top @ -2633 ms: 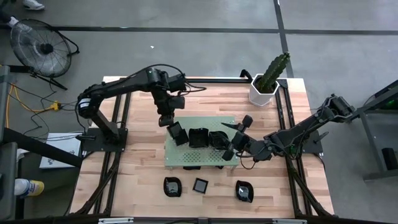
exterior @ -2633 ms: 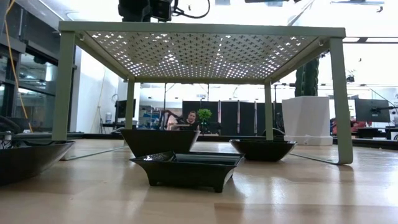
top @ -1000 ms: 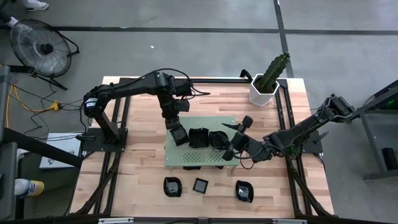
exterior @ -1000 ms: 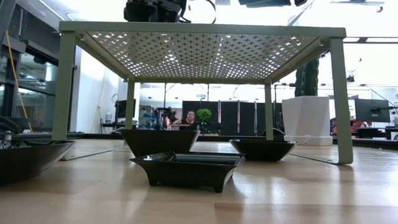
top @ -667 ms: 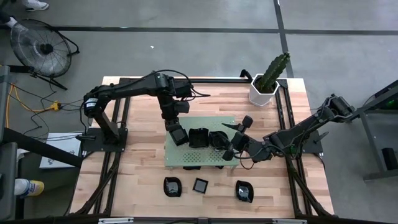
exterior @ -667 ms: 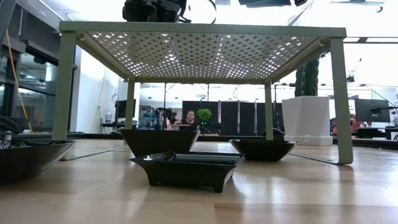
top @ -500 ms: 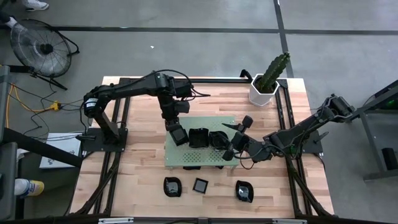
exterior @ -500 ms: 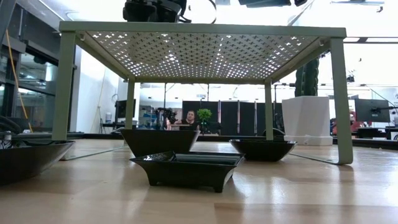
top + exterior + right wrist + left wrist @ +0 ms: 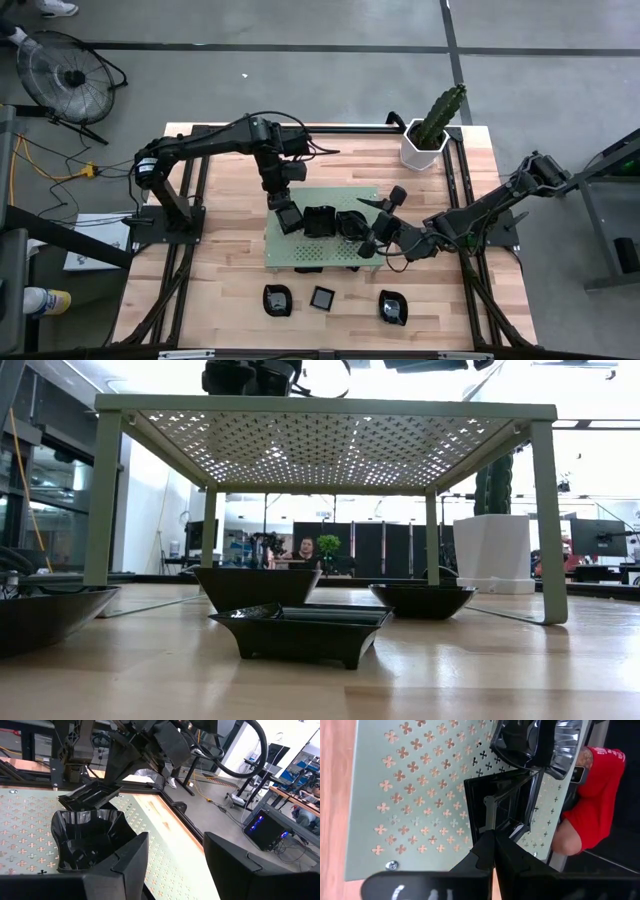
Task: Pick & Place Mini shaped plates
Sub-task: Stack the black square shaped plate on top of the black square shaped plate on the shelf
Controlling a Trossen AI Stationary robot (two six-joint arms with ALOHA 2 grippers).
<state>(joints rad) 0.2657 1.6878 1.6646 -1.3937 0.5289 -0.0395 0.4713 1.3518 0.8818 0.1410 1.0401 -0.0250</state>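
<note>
Looking down on the wooden table [image 9: 225, 270], you see the left gripper [image 9: 287, 216], fingers pressed together, pinching the rim of a glossy black square dish [image 9: 502, 807] on the pale green perforated metal board [image 9: 318, 249]. Your right gripper [image 9: 378, 222] rests at the board's right edge, fingers spread, beside a glossy black petal-edged dish [image 9: 90, 837]. Three more black dishes [image 9: 322, 297] lie on the table in front of the board.

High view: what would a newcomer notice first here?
First, the green board in the middle of the wooden table, with black dishes crowded on it and both arms reaching in. The left hand is shut on a square dish. Next, the white cactus pot at the far right corner.
</note>
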